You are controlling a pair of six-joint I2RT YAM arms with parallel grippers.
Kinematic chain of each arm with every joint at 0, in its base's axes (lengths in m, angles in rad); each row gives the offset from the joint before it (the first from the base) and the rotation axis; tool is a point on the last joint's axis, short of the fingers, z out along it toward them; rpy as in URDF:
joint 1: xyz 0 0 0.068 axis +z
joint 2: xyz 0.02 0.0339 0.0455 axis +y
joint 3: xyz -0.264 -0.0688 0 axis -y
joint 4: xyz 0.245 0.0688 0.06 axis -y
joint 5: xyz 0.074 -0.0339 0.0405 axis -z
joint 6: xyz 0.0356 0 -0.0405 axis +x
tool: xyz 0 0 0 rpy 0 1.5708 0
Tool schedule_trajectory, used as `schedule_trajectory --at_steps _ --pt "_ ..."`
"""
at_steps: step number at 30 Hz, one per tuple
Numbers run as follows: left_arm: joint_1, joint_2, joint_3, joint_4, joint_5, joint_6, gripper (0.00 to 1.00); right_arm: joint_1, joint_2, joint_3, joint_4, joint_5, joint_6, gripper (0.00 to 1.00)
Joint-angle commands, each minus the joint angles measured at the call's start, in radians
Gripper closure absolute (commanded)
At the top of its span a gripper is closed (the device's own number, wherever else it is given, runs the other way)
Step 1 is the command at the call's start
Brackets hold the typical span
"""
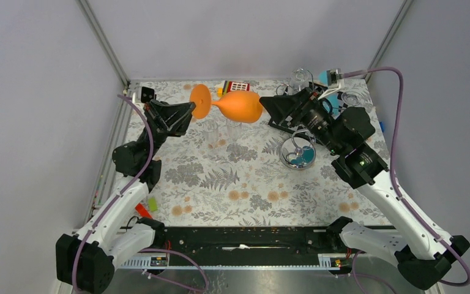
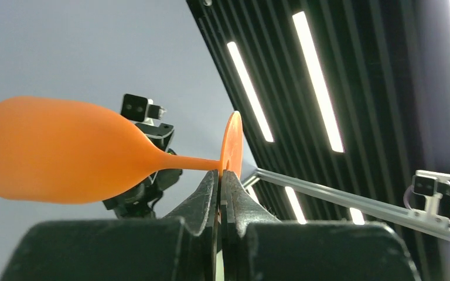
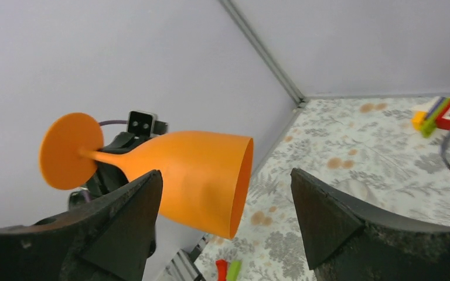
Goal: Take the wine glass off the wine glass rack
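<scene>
From above, the orange wine glass (image 1: 240, 105) hangs sideways between the left gripper (image 1: 191, 114) and the right gripper (image 1: 268, 105). Left wrist: fingers clamped on its foot's edge. Right wrist: fingers spread wide, the bowl's open rim between them.

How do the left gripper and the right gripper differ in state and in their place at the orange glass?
The left gripper is shut, pinching the wine glass by the edge of its foot; the right gripper is open and holds nothing. The left gripper is at the foot end, the right gripper at the bowl's open mouth. Both are black and face each other.
</scene>
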Motion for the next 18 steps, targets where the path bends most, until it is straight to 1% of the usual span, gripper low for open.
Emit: schedule_trajectory --at_steps 1,4,7,9,11,14,16,18 --pt "0.006 -0.009 0.009 0.223 -0.012 -0.094 1.0 -0.029 -0.005 0.011 0.157 -0.252 0.061 0.13" --pt "0.006 -0.013 0.017 0.242 -0.025 -0.101 1.0 -0.046 0.002 -0.01 0.229 -0.319 0.128 0.16" --pt "0.006 -0.023 0.032 0.248 -0.041 -0.1 1.0 -0.063 0.029 -0.014 0.321 -0.403 0.225 0.22" --pt "0.006 -0.023 0.051 0.252 -0.041 -0.097 1.0 -0.065 0.053 -0.015 0.425 -0.476 0.277 0.28" --pt "0.006 -0.02 0.065 0.262 -0.048 -0.097 1.0 -0.064 0.08 -0.006 0.541 -0.556 0.337 0.3" --pt "0.006 -0.01 0.088 0.289 -0.057 -0.102 1.0 -0.064 0.132 -0.007 0.786 -0.672 0.454 0.33" --pt "0.006 0.001 0.112 0.313 -0.056 -0.103 1.0 -0.065 0.163 -0.002 0.907 -0.715 0.528 0.36" --pt "0.006 0.009 0.141 0.332 -0.046 -0.098 1.0 -0.065 0.188 0.01 0.978 -0.74 0.586 0.39"
